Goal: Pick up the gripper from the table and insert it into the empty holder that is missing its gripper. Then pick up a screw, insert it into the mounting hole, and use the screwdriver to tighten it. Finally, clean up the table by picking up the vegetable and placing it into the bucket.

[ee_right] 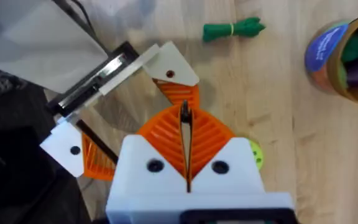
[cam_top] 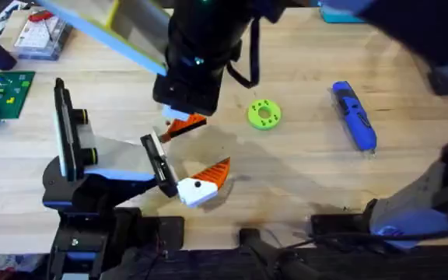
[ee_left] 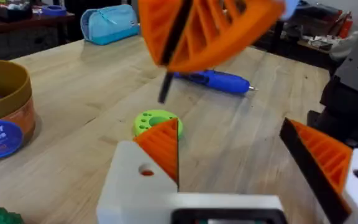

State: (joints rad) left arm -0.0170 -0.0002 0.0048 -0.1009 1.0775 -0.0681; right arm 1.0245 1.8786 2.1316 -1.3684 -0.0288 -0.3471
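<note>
One gripper (ee_right: pixel 178 84) beneath right claw (ee_right: pixel 185 149)

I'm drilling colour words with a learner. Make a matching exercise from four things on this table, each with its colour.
Things:
1 screwdriver
2 disc
3 vegetable
4 bucket

Colours:
a dark green
b orange-yellow with a blue label
c blue
d lime green

Pairs: 1-c; 2-d; 3-a; 4-b
</note>
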